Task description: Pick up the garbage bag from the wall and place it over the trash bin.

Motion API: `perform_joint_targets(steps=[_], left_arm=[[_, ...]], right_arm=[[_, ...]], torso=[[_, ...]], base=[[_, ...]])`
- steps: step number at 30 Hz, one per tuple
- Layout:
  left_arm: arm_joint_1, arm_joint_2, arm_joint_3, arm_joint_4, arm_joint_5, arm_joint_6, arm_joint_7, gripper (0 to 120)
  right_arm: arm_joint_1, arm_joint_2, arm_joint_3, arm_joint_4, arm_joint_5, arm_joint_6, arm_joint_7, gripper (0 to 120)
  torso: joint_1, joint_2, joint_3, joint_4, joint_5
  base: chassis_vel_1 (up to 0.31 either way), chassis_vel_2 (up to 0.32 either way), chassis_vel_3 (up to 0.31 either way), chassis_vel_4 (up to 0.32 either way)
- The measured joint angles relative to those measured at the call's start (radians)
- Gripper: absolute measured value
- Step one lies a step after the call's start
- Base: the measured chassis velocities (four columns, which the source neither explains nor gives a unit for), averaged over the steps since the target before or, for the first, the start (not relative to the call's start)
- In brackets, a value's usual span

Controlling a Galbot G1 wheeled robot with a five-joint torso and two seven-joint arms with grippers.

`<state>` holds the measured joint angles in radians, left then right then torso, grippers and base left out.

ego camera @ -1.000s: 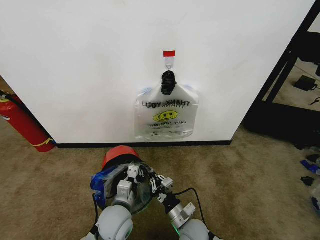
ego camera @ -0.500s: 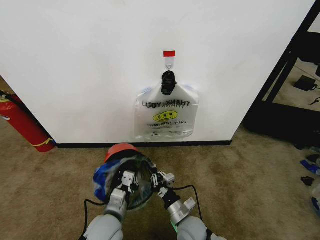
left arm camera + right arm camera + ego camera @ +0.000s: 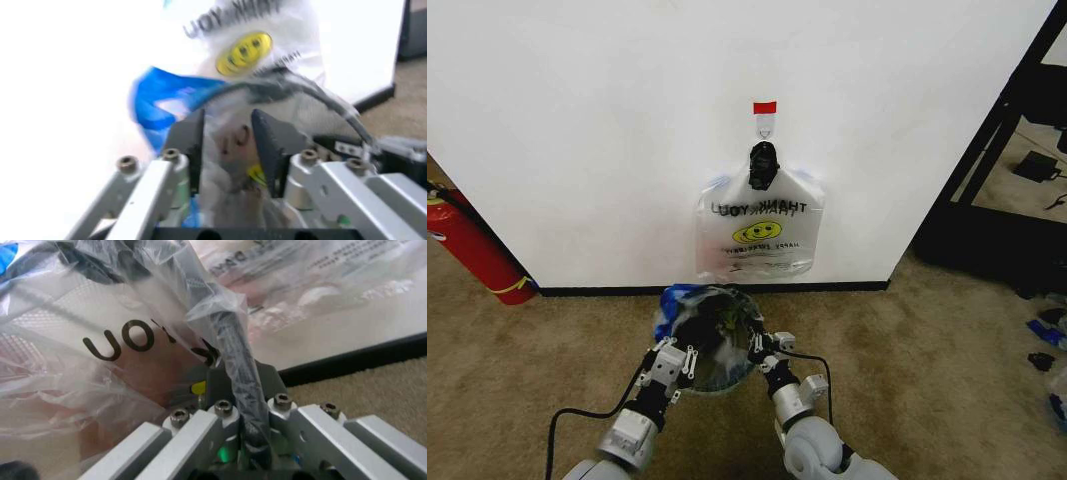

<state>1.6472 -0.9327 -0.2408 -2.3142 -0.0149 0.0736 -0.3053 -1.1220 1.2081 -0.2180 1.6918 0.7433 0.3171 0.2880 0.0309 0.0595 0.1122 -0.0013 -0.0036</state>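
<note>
Two grippers work low in the centre of the head view, just in front of the white wall (image 3: 577,130). We hold the garbage bag (image 3: 712,335) stretched across the mouth of the trash bin (image 3: 739,308), whose black rim shows through the film near the baseboard. Our left gripper (image 3: 674,357) has its jaws opening around a fold of the bag, its blue handle strip (image 3: 160,100) bunched beyond them. Our right gripper (image 3: 762,352) clamps the bag against the bin's rim. In mid-frame, same-printed bags (image 3: 760,235) hang from a black clip (image 3: 763,165) under red tape (image 3: 765,107). A fire extinguisher (image 3: 472,250) leans at left.
</note>
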Motion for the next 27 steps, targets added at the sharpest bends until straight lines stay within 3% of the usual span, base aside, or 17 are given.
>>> perform_joint_targets(steps=[4,6,10,14,19,24,27], left_arm=[[-0.025,-0.014,-0.019,0.02,0.05,-0.001,-0.017,53],[-0.031,-0.016,-0.02,0.028,0.053,0.002,-0.017,55],[-0.071,-0.018,-0.02,0.084,0.043,0.032,-0.023,73],[-0.1,-0.025,-0.016,0.131,0.034,0.045,-0.047,83],[-0.106,-0.026,-0.011,0.135,0.003,0.05,-0.089,63],[-0.106,-0.026,-0.012,0.118,-0.014,0.051,-0.096,51],[-0.108,-0.023,-0.014,0.111,-0.026,0.053,-0.096,33]], right_arm=[[0.003,-0.003,0.001,0.011,0.016,-0.006,0.009,0],[0.003,-0.005,0.001,0.014,0.016,-0.006,0.009,0],[-0.007,-0.011,0.001,0.028,0.016,-0.007,0.005,0],[-0.02,-0.015,-0.001,0.043,0.012,-0.008,-0.006,0],[-0.028,-0.019,-0.001,0.049,0.004,-0.012,-0.01,0],[-0.027,-0.016,0.0,0.046,0.001,-0.012,-0.009,0],[-0.027,-0.016,0.0,0.046,0.0,-0.013,-0.009,0]], torso=[[0.0,0.0,0.0,-0.0003,-0.0001],[0.0,0.0,0.0,-0.0002,-0.0002],[0.0,0.0,0.0,-0.0004,-0.0001],[0.0,0.0,0.0,-0.0004,-0.0002],[0.0,0.0,0.0,-0.0003,0.0],[0.0,0.0,0.0,-0.0003,0.0],[0.0,0.0,0.0,-0.0003,0.0]], base=[[0.0,0.0,0.0,0.0],[0.0,0.0,0.0,0.0],[0.0,0.0,0.0,0.0],[0.0,0.0,0.0,0.0],[0.0,0.0,0.0,0.0],[0.0,0.0,0.0,0.0],[0.0,0.0,0.0,0.0]])
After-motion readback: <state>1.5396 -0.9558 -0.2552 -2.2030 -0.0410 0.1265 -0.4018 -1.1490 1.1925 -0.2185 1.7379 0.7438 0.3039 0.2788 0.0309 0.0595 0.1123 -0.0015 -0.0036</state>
